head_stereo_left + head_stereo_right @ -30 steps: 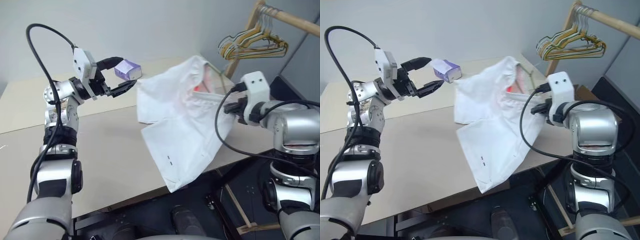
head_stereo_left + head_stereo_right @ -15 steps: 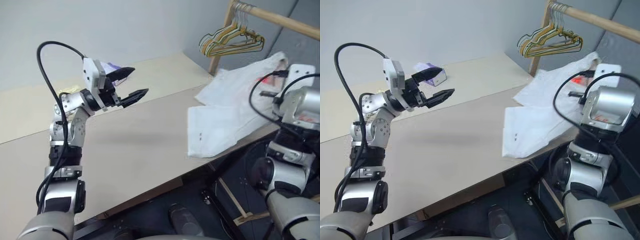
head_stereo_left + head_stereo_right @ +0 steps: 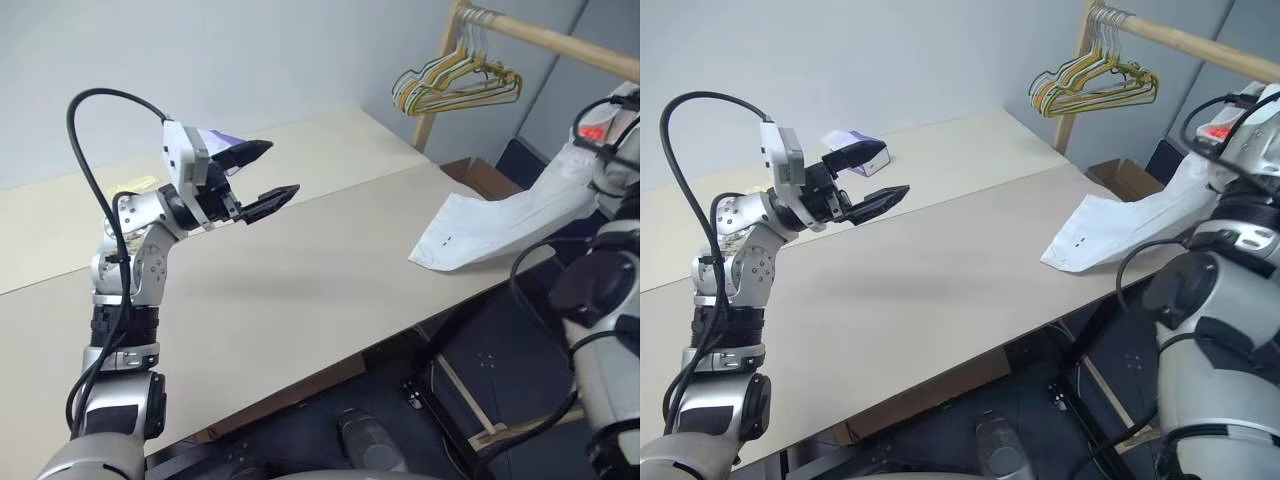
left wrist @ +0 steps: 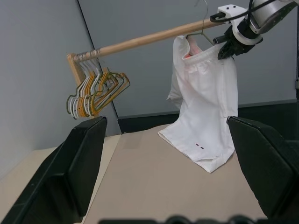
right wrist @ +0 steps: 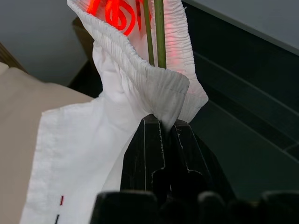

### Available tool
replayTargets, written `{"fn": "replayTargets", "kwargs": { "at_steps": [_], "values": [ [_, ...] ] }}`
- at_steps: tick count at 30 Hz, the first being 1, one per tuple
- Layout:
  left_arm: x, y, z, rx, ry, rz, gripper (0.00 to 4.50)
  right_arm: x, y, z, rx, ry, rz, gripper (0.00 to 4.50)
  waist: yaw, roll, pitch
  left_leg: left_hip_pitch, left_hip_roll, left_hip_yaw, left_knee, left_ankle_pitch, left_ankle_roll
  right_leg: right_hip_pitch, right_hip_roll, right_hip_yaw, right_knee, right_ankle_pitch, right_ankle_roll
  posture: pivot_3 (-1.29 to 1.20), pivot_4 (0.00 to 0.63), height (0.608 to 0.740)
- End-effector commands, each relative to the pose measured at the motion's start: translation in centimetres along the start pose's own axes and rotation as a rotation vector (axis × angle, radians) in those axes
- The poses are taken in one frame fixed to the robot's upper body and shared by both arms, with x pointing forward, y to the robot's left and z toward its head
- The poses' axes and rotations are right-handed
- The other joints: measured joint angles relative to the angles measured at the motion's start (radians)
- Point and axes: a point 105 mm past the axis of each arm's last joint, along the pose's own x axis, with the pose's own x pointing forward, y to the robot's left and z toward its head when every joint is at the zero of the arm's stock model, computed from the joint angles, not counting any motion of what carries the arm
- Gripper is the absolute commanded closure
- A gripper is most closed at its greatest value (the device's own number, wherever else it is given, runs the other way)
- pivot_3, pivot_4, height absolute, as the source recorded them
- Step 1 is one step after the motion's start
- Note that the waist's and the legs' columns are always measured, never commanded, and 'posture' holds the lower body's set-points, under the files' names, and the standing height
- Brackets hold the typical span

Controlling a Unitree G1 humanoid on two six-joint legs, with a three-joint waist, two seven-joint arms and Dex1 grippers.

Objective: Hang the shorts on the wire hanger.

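Left wrist view: the right pincer (image 4: 227, 45), jaws clamped on the gathered waistband, holds the shorts (image 4: 204, 109) up beside the wooden rail (image 4: 154, 36), the thin hook of the wire hanger (image 4: 202, 18) rising from inside the waistband toward the rail. Whether that hook already sits over the rail cannot be told. The garment hangs long axis nearly vertical, its lower hem resting on the far corner of the desk (image 4: 154, 177).

Seen from the head, the shorts stretch from the raised right arm down to the desk edge, well to the right of the left pincer (image 3: 262, 171), which hovers spread wide and empty over the middle of the desk, pointing toward the garment across a broad bare stretch. The right arm is plainly the nearer hand, already in contact; the left stands well apart.

Right wrist view: two thin greenish wire strands run up through the waistband just past the closed black fingers (image 5: 154, 149), so the hanger lies directly ahead of the grip, inside the cloth.

A bunch of coloured hangers (image 3: 455, 82) hangs at the far end of the rail, and a small purple-and-white box (image 3: 857, 148) sits behind the left pincer. The shorts bear a red printed motif inside the waist and two small dashes near the hem; no readable lettering or brand shows.
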Motion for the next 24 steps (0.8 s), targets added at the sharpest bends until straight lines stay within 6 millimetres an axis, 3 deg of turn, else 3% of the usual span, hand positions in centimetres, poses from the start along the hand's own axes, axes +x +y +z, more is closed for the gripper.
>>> {"fn": "replayTargets", "kwargs": {
  "at_steps": [1, 8, 24],
  "values": [
    [0.2, -0.3, 1.0, 0.033, -0.018, -0.01, 0.07, -0.1, -0.3, 1.9, 0.086, -0.056, 0.02, 4.5, -0.008, 0.0, 0.0, 0.0, -0.001, 0.001, 0.0, 0.0, 0.0, 0.0, 0.0, 0.001, 0.0, 0.0, 0.001, -0.26, 0.0, 0.74],
    [0.0, -0.8, 1.0, 0.025, -0.019, -0.022, 0.07, 0.7, -0.8, 1.0, 0.191, -0.006, 0.042, 4.5, -0.02, 0.0, 0.0, 0.001, -0.004, 0.004, 0.0, -0.001, 0.002, 0.0, -0.003, 0.006, -0.001, 0.0, 0.005, -0.25, 0.0, 0.74],
    [-0.9, -2.6, 1.5, -0.002, -0.068, -0.111, 0.07, 2.1, -2.0, -1.4, 0.233, 0.069, 0.006, 4.5, -0.008, -0.001, 0.001, 0.001, -0.005, 0.004, 0.0, -0.001, 0.002, 0.0, -0.003, 0.008, -0.002, -0.001, 0.011, -0.22, 0.0, 0.74]
  ]
}}
